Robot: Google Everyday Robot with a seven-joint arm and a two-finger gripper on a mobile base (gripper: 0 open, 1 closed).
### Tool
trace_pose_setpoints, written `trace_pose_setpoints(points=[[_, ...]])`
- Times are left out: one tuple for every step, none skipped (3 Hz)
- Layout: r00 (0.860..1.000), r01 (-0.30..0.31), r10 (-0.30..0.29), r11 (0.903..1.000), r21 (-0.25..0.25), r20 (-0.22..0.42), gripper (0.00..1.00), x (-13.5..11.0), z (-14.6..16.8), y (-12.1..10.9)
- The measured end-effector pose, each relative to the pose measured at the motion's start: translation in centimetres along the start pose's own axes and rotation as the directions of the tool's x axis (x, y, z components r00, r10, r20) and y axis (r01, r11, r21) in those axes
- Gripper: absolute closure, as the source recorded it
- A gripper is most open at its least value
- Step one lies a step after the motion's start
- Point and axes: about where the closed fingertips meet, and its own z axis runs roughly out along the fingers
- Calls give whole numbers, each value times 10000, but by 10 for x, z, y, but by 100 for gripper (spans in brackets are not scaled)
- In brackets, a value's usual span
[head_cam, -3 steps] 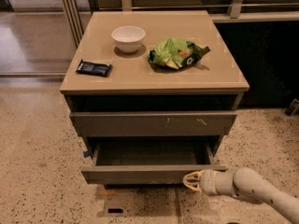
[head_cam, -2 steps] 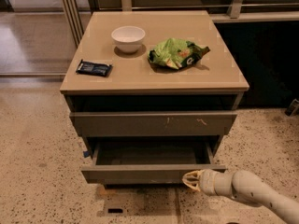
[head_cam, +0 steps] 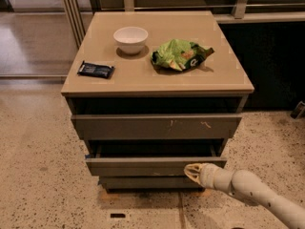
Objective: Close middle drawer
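The middle drawer (head_cam: 143,166) is a plain grey-brown front under the scratched top drawer front (head_cam: 157,126). It stands partly pulled out, and a strip of its dark inside (head_cam: 152,149) shows. My gripper (head_cam: 192,171) is at the right end of the middle drawer's front, touching or nearly touching it. The pale arm (head_cam: 252,190) comes in from the lower right. The narrowest, bottom drawer front (head_cam: 147,182) sits just below.
On the cabinet top (head_cam: 228,75) are a white bowl (head_cam: 130,39), a green crumpled snack bag (head_cam: 180,54) and a dark bar packet (head_cam: 96,69). The floor is speckled stone (head_cam: 38,175). A dark cabinet wall (head_cam: 271,66) stands to the right.
The middle drawer has slid inward, so less of its dark inside shows. My gripper has moved inward with the drawer front.
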Motion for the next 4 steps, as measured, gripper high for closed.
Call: trace_pose_setpoints(points=[[10000, 50, -53, 9995, 327, 70, 100, 3, 11, -20], [9999, 32, -38, 9986, 533, 116, 100, 8, 21, -34], [9999, 32, -38, 9986, 533, 116, 100, 8, 21, -34], [10000, -58, 58, 10000, -43, 74, 100, 4, 18, -24]])
